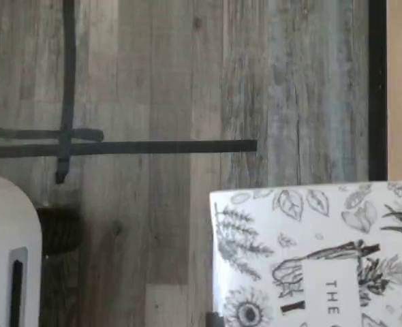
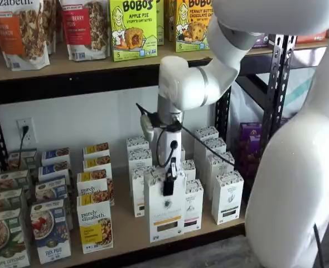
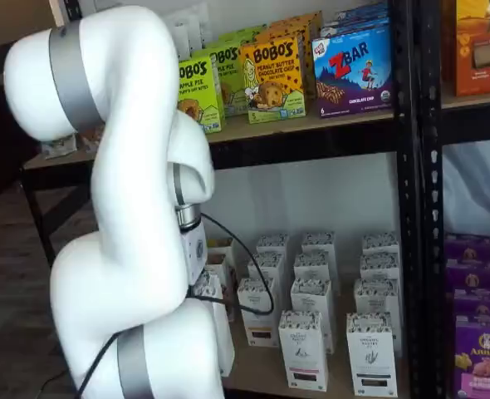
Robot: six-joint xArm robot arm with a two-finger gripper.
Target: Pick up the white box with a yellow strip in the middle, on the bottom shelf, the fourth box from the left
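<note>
We've got the pincer (image 2: 168, 187) clamped on the white box (image 2: 164, 215), out by the bottom shelf (image 2: 125, 241) front edge, neighbours just beside it.

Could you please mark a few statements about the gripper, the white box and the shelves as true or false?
1. The gripper is shut on the white box. True.
2. The white box has a yellow strip across its lower front. True.
3. The white box lies flat on the floor. False: it is upright at the front of the bottom shelf.
4. Bobo's boxes stand on the bottom shelf. False: they stand on the upper board.
</note>
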